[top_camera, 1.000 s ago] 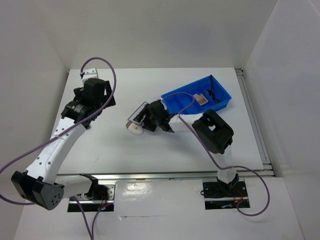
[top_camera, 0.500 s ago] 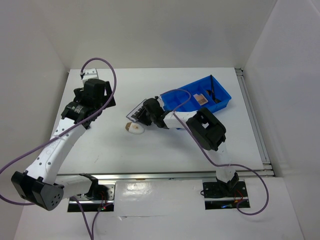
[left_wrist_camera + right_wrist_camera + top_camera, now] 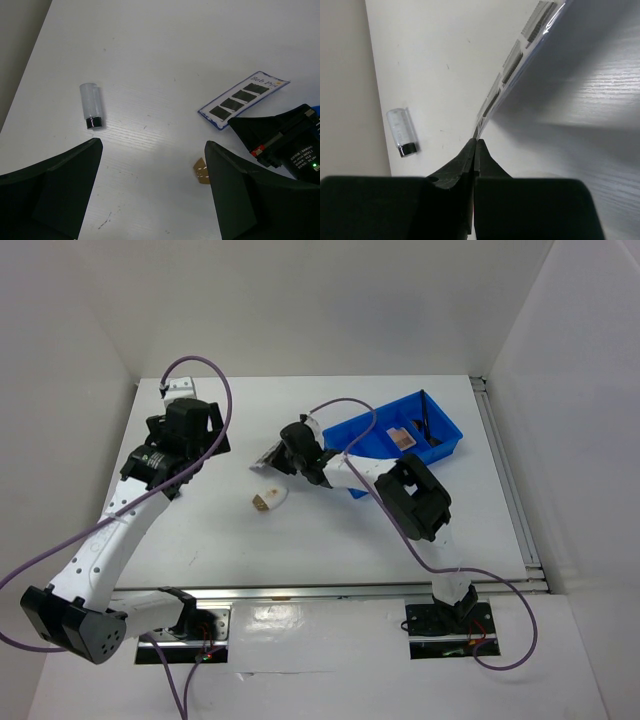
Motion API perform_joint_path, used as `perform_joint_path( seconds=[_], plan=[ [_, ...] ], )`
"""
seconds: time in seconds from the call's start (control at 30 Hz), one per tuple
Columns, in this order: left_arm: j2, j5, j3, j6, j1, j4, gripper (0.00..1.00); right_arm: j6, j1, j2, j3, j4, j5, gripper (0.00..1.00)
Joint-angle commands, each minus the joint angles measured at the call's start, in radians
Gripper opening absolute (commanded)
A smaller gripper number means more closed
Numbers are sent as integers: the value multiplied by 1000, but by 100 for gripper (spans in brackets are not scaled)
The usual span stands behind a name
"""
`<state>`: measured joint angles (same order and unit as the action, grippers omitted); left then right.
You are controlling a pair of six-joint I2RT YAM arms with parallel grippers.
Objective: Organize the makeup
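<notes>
**Right gripper (image 3: 476,146) pinching the card of bobby pins, blue tray (image 3: 447,446) partly stocked**
The plastic tray sits to the right of your right gripper, with the tan square compact (image 3: 403,438) and thin black brushes (image 3: 425,420) inside. The jaws are clamped on the edge of the flat, tilted card with its row of dark rectangles. The egg-shaped sponge (image 3: 268,500) lies near the gripper, on the side toward the arm bases. Your left gripper (image 3: 154,145) is spread wide.

Bright, even overhead light on the white worktop (image 3: 300,540). Beside the right end effector (image 3: 475,142) the card of bobby pins casts a broad soft shadow, with glare streaks beyond. The end effector's near body is blurred black.
</notes>
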<state>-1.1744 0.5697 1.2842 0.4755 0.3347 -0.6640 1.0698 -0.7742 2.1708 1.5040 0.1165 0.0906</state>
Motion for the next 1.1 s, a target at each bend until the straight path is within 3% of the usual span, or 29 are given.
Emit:
perform_joint_path(
  seconds=[0.0,0.2,0.37,0.57,0.73,1.07],
  plan=[
    [24,-2,-9,-12,-2,35,98,-73,3,-32,42,12,14,0],
    [24,-2,24,-2,-2,3,98,-270,12,-109,74,0,-6,0],
    [24,-2,44,-2,-2,3,99,-450,67,-212,107,-25,-144,0],
    [24,-2,44,-2,-2,12,99,-643,130,-317,160,-162,-213,0],
    [15,-2,53,-2,-2,12,99,-796,193,-469,151,-282,-184,0],
    [-5,-44,81,-2,-2,21,99,-1011,348,-574,67,-495,-83,0]
  ],
)
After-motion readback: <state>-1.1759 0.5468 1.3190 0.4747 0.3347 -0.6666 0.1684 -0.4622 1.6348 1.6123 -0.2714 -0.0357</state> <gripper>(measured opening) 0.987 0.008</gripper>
